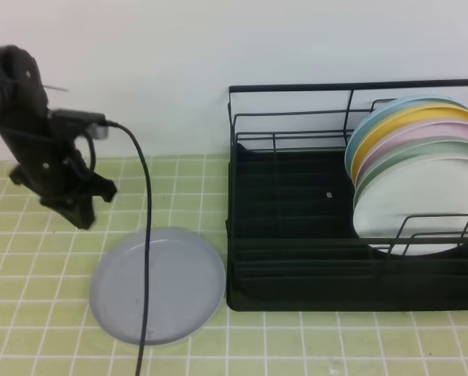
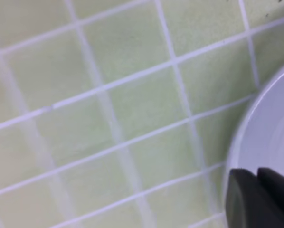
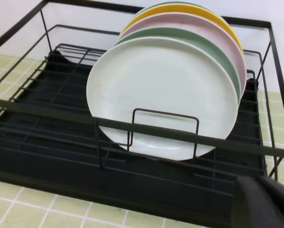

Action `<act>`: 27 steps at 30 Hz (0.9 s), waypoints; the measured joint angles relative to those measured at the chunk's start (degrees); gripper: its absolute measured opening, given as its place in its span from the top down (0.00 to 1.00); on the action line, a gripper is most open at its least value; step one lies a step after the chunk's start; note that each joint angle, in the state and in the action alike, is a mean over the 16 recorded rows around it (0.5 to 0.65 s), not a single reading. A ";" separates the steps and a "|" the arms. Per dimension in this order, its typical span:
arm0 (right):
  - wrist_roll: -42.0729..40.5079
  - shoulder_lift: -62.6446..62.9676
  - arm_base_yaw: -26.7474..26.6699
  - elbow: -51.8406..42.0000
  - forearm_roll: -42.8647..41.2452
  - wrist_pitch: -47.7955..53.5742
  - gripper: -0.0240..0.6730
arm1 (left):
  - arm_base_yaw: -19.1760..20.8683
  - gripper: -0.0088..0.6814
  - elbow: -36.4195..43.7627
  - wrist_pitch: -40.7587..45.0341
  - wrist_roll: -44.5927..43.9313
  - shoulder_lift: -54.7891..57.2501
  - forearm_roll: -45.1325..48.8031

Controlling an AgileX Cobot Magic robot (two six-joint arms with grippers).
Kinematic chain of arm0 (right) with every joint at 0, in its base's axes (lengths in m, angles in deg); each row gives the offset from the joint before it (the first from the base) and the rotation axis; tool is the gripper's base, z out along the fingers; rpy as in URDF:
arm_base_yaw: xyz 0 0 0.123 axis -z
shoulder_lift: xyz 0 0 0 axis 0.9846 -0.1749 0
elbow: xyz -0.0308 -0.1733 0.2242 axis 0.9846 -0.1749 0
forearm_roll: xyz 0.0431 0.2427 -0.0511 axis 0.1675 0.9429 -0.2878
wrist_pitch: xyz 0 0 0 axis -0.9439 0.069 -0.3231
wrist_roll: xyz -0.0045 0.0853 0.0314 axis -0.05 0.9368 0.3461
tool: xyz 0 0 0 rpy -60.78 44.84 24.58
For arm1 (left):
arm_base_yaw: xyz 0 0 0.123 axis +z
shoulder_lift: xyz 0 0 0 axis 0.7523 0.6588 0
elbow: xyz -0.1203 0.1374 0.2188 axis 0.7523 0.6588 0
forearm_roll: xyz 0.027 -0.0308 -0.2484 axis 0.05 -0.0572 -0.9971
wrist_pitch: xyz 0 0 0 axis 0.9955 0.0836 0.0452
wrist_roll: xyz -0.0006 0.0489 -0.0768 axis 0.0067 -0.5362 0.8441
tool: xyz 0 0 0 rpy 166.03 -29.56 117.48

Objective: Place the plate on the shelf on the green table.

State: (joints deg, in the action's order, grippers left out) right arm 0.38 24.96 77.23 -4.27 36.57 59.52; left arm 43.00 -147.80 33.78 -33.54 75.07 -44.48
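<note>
The grey-blue plate (image 1: 157, 286) lies flat on the green table (image 1: 312, 345), near left, a black cable (image 1: 145, 235) crossing it. Just right stands the black shelf (image 1: 297, 235), its upright plates (image 1: 418, 168) cut off at the frame edge. The left pincer (image 1: 81, 207) hovers behind the plate, spread unclear. The right pincer (image 3: 263, 204), mostly cropped, is pressed together.

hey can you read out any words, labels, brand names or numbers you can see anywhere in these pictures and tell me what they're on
None readable: no text shows on the grey-blue plate, the black wire dish rack, the stacked plates, the tiled table or the left arm's gripper.
A small pale speck on the rack's tray is too small to read.
</note>
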 joint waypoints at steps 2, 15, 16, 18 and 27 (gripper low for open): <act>0.00 -0.01 0.01 0.00 0.03 0.02 0.97 | -0.01 0.83 0.00 0.01 -0.19 0.69 -1.26; -0.06 0.01 -0.01 0.00 0.10 -0.04 0.97 | -0.08 0.50 0.00 -0.08 -1.42 6.46 -5.84; -0.07 0.01 -0.01 0.00 0.10 -0.03 0.97 | -0.08 0.50 0.00 -0.09 -1.49 6.85 -5.97; -0.07 0.01 -0.01 0.00 0.08 0.02 0.97 | -0.08 0.52 0.00 -0.11 -1.65 7.57 -6.24; -0.11 0.00 0.00 0.00 0.06 0.17 0.97 | -0.08 0.70 0.00 -0.21 -2.19 9.68 -6.72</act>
State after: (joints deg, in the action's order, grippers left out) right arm 0.26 24.96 77.23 -4.27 36.63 59.68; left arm 42.92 -147.80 33.58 -35.72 84.75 -51.20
